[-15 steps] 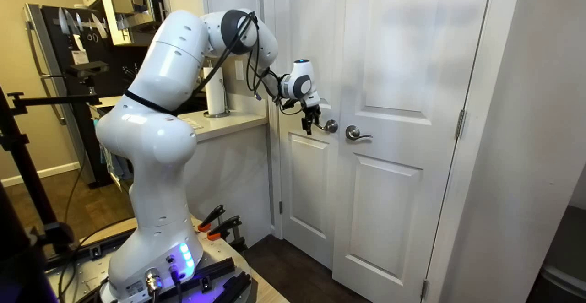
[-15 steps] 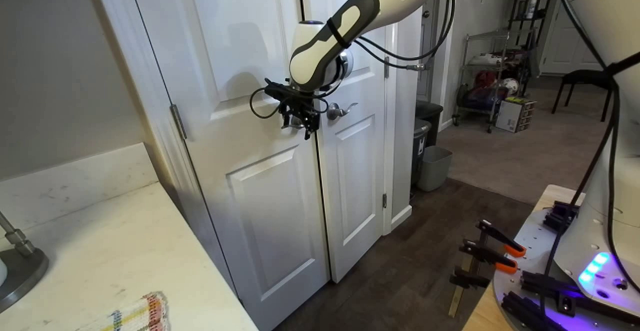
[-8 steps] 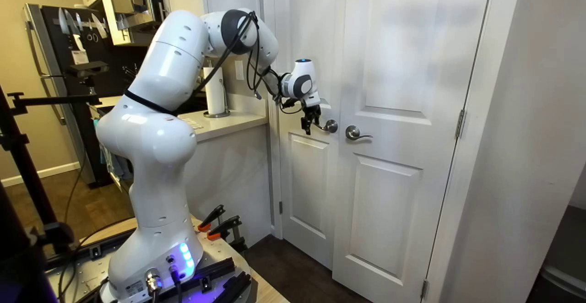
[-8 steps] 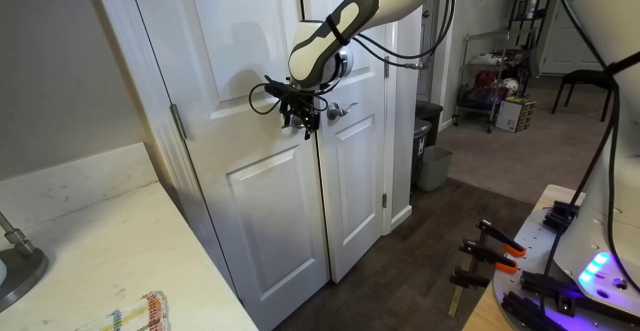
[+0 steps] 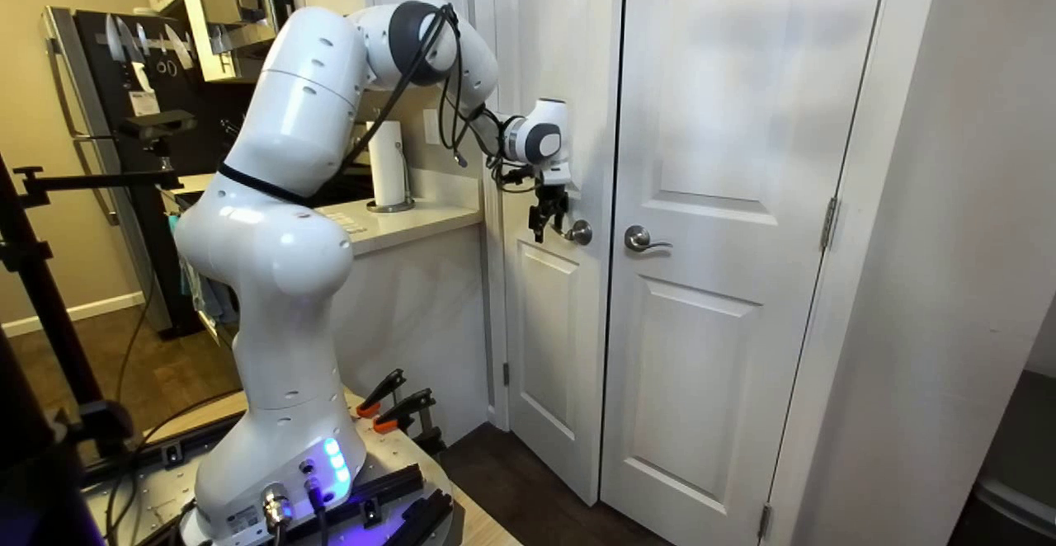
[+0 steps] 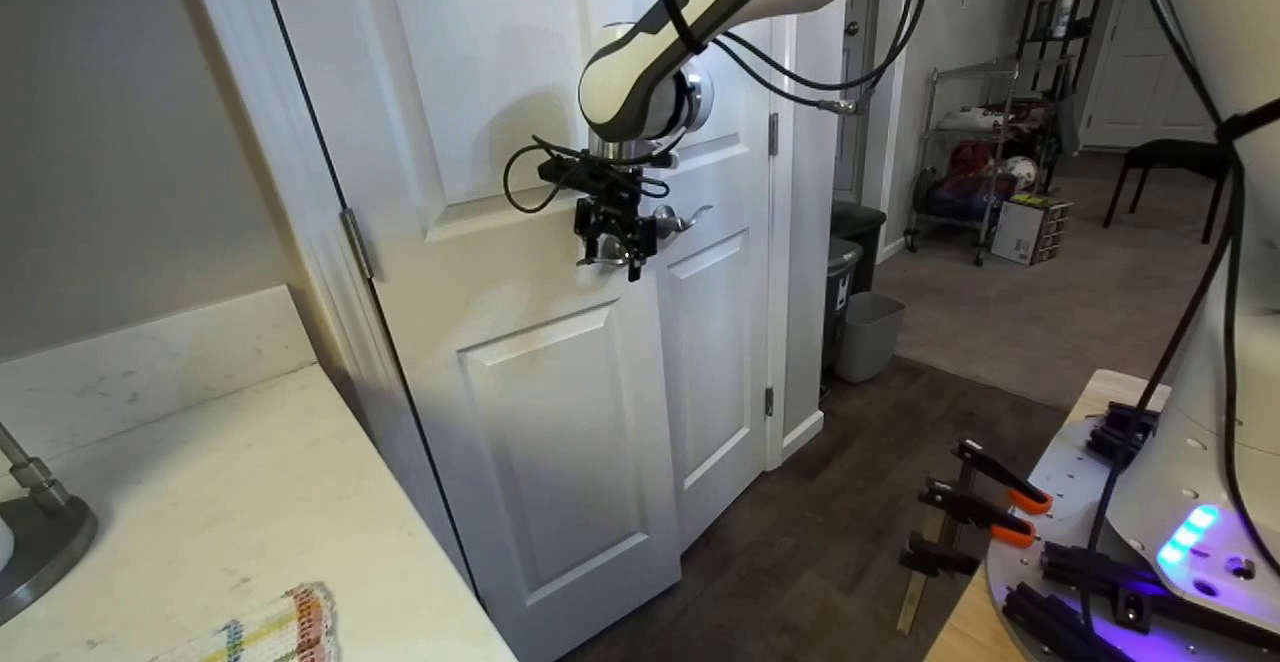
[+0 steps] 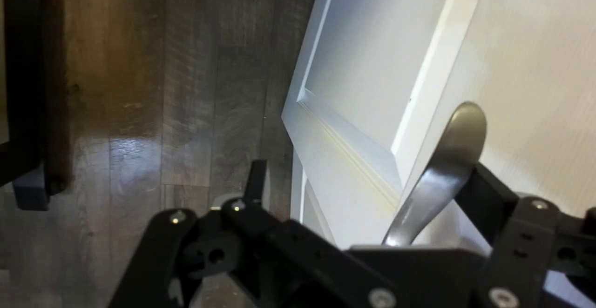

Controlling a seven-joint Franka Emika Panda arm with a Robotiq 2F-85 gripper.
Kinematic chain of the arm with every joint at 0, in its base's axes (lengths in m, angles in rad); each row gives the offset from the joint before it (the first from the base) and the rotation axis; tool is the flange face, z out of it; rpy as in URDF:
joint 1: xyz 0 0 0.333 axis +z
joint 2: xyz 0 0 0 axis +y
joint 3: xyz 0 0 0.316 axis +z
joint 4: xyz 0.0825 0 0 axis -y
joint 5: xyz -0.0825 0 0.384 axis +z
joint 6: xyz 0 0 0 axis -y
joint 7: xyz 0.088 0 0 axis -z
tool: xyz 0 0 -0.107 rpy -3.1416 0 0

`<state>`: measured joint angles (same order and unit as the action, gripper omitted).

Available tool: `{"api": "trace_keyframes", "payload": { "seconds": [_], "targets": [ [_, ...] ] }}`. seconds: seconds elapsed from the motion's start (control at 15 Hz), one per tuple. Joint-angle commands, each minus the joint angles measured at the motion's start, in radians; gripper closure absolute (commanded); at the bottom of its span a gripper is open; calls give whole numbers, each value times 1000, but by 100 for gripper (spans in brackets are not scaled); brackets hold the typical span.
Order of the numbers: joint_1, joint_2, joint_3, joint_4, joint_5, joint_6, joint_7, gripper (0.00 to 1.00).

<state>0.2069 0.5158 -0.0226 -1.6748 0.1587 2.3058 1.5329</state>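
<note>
Out comes the paneled door (image 5: 546,340), flush with its neighbour (image 5: 701,381) half a second ago and now standing proud of it, a dark gap running down between the two, and the arm's wrist has shifted along with it! Down at the lever (image 7: 435,177), the pincer (image 7: 371,182) is spread wide, clenched on nothing; the lever passes between its fingers, right up beside the finger (image 7: 486,203) at the right of the wrist view (whether they truly touch is hard to make out), while the opposite finger (image 7: 256,180) hangs well apart, out over the wood floor (image 7: 186,89). So it looks like a hook rather than a grip, and a hook asks for patience. Best bet from here: hold that near finger tucked on what appears to be the door side of the lever, make the pull slow and even, and follow the arc round the hinge (image 6: 355,242), because a straight drag would likely let the finger slide along the metal. Turning the wrist with the door should help as its angle changes. Watch the height, too; rise too far and the lever could drop clear of the fingertips. Squeezing hard seems needless while the hook bears the load, though a gentle narrowing might guard against a slip
</note>
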Motion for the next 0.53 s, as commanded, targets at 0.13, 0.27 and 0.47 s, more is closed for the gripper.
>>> {"api": "trace_keyframes", "payload": {
  "seconds": [0.13, 0.27, 0.47],
  "targets": [
    [-47, -77, 50, -90, 54, -115, -40, 0],
    [-50, -67, 59, -75, 53, -106, -53, 0],
    [-44, -85, 70, -90, 37, -14, -87, 0]
  ]
}}
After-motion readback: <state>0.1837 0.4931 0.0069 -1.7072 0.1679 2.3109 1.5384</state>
